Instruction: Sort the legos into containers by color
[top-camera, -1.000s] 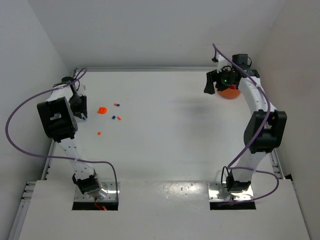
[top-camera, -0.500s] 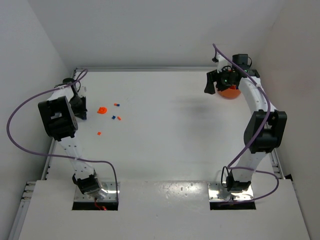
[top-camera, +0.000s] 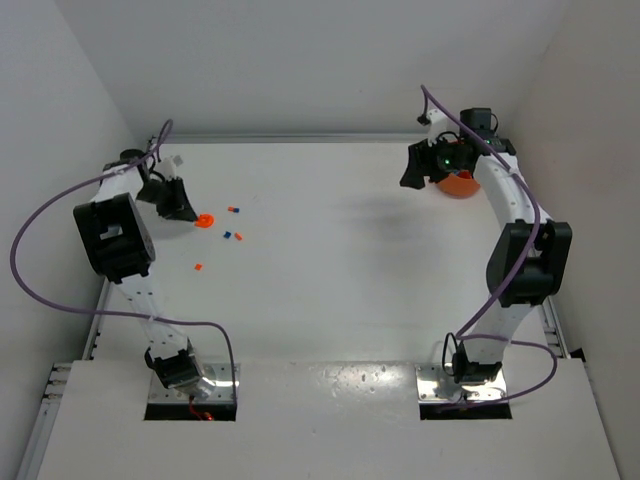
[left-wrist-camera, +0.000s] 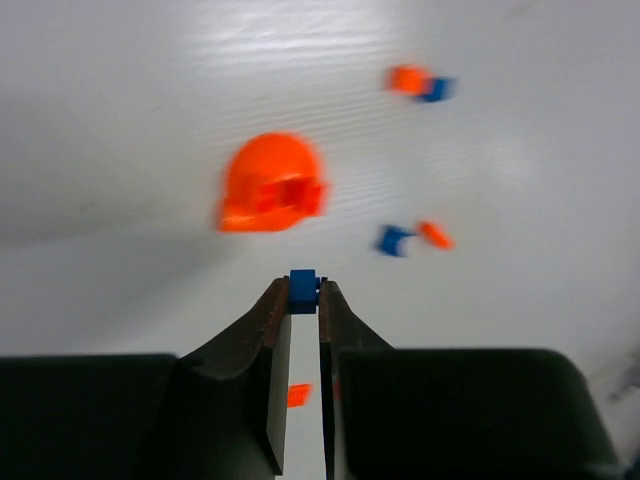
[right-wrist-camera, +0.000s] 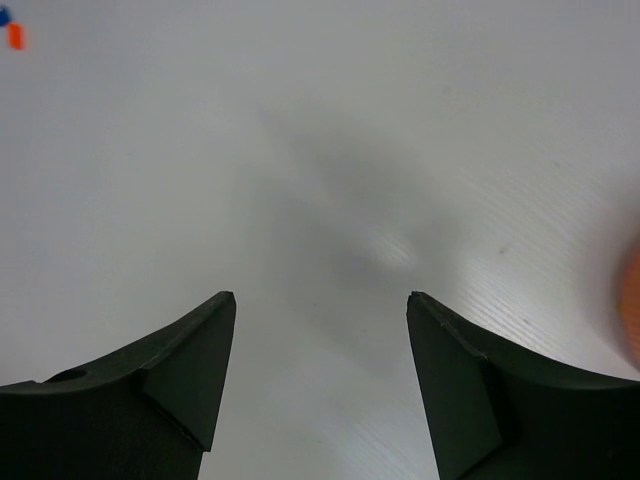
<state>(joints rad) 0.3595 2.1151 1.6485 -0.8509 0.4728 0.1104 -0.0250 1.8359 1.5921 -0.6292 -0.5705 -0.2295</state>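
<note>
Blue lego (left-wrist-camera: 303, 291) sits pinched in the left gripper (left-wrist-camera: 302, 300), far left. Right gripper (right-wrist-camera: 320, 297) hangs spread beside the orange bowl (top-camera: 462, 186).

Blue lego (left-wrist-camera: 302, 287) pinched btwn left gripper (left-wrist-camera: 300, 297) tips, orange/blue legos (left-wrist-camera: 396, 240) loose nearby, orange bowl (top-camera: 461, 186) far R.

White table (top-camera: 330, 270), scattered legos (top-camera: 198, 267), orange bowl (top-camera: 462, 186)
</note>
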